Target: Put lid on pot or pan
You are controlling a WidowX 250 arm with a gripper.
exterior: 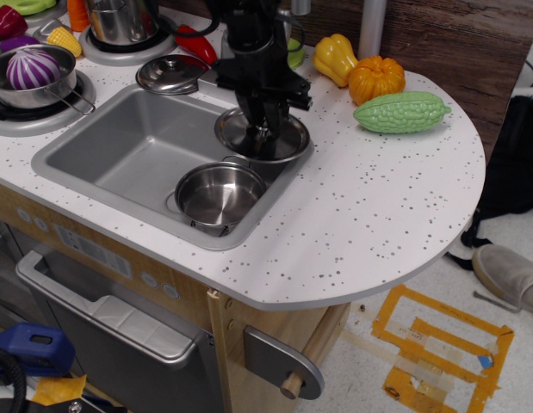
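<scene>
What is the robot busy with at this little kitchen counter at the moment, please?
The gripper is shut on the knob of the lid and holds it in the air over the right corner of the sink. The pot sits open inside the sink, below and to the left of the lid, so the lid is not yet on it. A duller second lid lies on the counter behind the sink.

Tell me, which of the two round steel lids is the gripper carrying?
The shiny lid over the sink's right edge, clamped at its knob by the gripper. The duller grey lid lies untouched on the counter behind the sink.
</scene>
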